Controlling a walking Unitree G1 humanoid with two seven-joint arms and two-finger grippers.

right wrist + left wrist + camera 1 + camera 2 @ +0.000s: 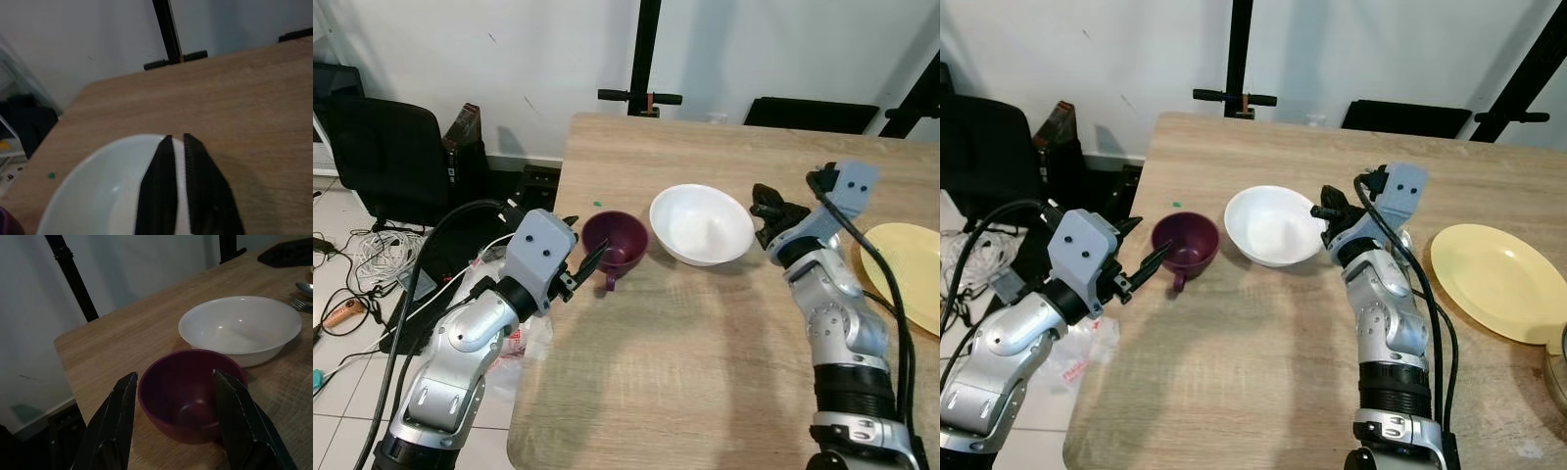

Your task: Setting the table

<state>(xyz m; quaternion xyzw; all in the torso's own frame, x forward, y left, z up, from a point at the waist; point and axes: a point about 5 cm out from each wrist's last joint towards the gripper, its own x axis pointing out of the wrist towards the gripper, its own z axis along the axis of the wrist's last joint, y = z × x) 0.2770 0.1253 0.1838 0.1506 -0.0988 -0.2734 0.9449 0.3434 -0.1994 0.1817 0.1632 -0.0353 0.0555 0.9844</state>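
A dark purple cup (615,240) stands on the wooden table (705,372) near its left edge, handle towards me. My left gripper (584,264) is open just left of it; in the left wrist view its fingers (117,416) straddle the cup (190,391) without touching. Right beside the cup sits a white bowl (702,223). My right gripper (766,209) is at the bowl's right rim; in the right wrist view its fingers (159,191) are nearly closed by the bowl's rim (98,200), not gripping it. A yellow plate (1498,279) lies at the table's right.
A spoon (304,288) and fork (301,305) lie beyond the bowl. A black office chair (386,147), cables (382,255) and a plastic bag (524,343) are on the floor left of the table. A black stand (641,96) is behind the far edge.
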